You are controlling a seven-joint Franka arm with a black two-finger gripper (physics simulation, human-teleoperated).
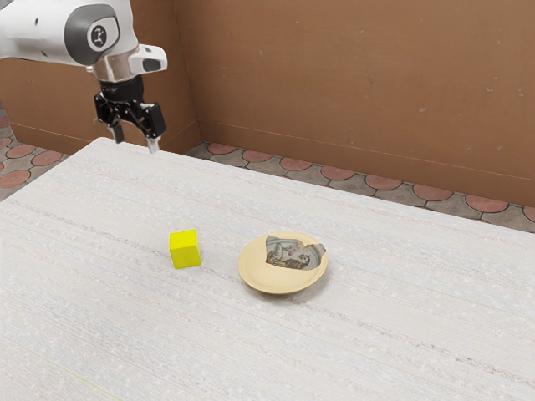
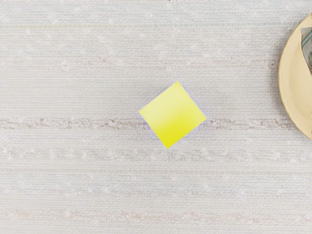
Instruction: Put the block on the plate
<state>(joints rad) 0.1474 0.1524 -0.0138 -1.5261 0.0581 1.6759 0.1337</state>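
Beside the round, pale-yellow plate, toward the exterior view's left and clear of its rim, the small, bright yellow cube-shaped block sits flat on the white, streaked tabletop. It looks light and stiff, perhaps plastic or painted wood; its smooth faces may slip a little, but it hardly seems fragile. The best hold is probably across two opposite upright faces, around mid-height; in the wrist view its sides run aslant to the table's streaks, so the hand may need a turn to meet them squarely. The plate's low, raised rim is the one lip to carry over. On the plate lies a jagged-edged, grey-blue patterned patch, printed or loose, one cannot tell; if loose, it could tilt the block. Farther back from the plate, high above the table, hangs the black two-finger gripper, fingers spread and grasping nothing. Well beyond the plate are the red-and-grey patterned floor and the plain brown wall, neither in the way.
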